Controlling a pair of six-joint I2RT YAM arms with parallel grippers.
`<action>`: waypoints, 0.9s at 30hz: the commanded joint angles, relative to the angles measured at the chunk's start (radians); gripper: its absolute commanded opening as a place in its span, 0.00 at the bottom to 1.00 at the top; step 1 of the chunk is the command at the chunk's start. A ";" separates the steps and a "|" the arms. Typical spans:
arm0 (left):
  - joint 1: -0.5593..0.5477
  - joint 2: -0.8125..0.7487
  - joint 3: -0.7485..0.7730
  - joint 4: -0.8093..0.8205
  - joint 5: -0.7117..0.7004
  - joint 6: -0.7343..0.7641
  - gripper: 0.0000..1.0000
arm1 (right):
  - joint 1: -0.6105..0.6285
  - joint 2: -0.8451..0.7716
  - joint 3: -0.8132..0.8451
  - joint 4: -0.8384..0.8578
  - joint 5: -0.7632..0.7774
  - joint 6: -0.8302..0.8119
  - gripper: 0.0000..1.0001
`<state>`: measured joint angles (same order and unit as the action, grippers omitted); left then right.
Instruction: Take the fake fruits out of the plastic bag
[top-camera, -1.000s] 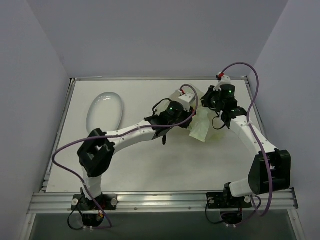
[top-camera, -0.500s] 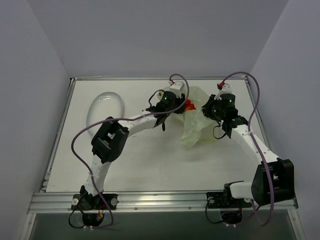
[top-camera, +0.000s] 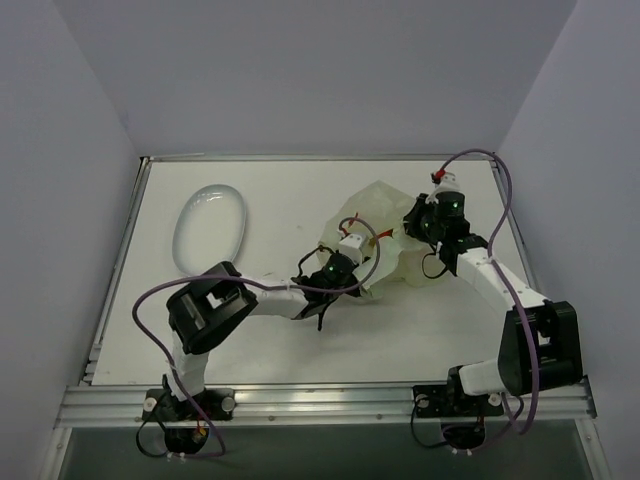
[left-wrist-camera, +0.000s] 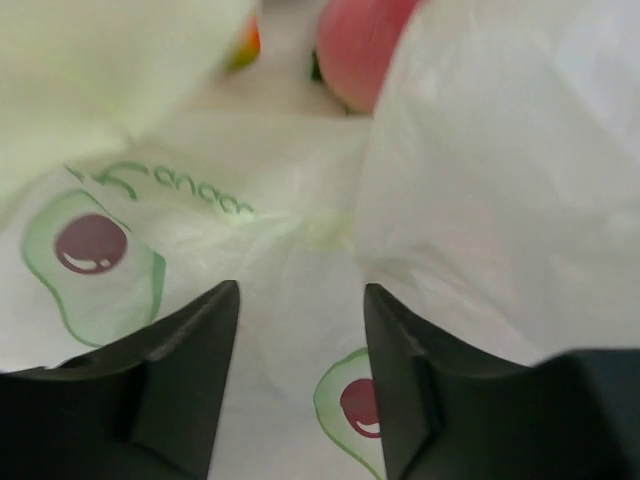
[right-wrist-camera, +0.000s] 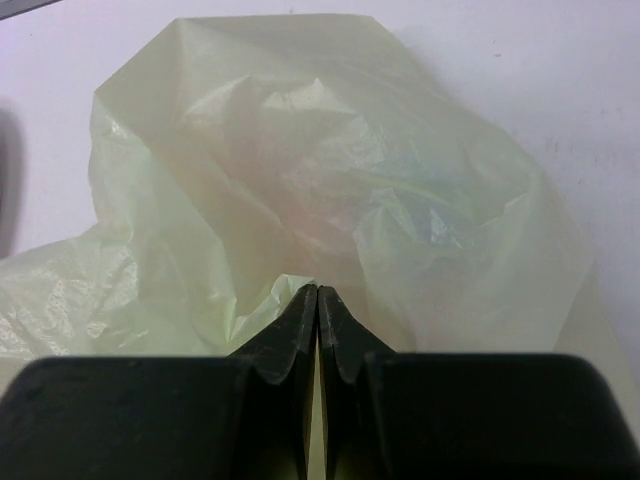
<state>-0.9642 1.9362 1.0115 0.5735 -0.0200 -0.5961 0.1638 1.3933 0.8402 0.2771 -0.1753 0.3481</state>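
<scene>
The left claw (left-wrist-camera: 300, 290) stands partly open. Its two dark fingers (left-wrist-camera: 190, 370) are apart, with nothing clamped between them. Through the gap shows the crinkled film of the plastic bag (left-wrist-camera: 480, 180), printed with green avocado halves. The tips point into the bag's mouth, close over the film (whether they touch it cannot be told). Beyond them, deeper in, lies a red fruit (left-wrist-camera: 360, 45), rounded and smooth, cut off by the top edge of the wrist view. Just left of it an orange piece (left-wrist-camera: 248, 42) peeps from under a pale fold.

Seen from overhead, the left wrist sits low at the bag's near left side. The forearm runs back leftward, almost flat over the table (top-camera: 300, 340), to a sharply bent elbow. The upper arm then drops to its base at the near edge.

The right claw (right-wrist-camera: 317, 295) is closed tight, with a pinch of the bag's film caught between its fingertips. Ahead of it the bag rises in a puffed, creased mound, faintly pink where something shows through the film. From above, the right wrist is at the bag's far right side. Its forearm slants back and to the right to an elbow near the table's right edge, above its base.

A white oval dish (top-camera: 210, 228) lies on the table's left side, well apart from the bag and both claws.
</scene>
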 joint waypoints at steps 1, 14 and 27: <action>0.027 -0.127 0.073 0.011 -0.031 -0.008 0.52 | -0.004 -0.074 -0.033 0.048 -0.049 -0.011 0.00; 0.125 -0.115 0.246 -0.107 0.020 -0.057 0.58 | 0.160 -0.442 0.026 -0.349 0.264 0.070 1.00; 0.139 -0.016 0.394 -0.242 -0.053 0.034 0.57 | 0.537 -0.475 -0.010 -0.622 0.522 0.241 1.00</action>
<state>-0.8207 1.9244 1.3392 0.3782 -0.0250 -0.6090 0.6624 0.8928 0.8986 -0.2554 0.2104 0.5022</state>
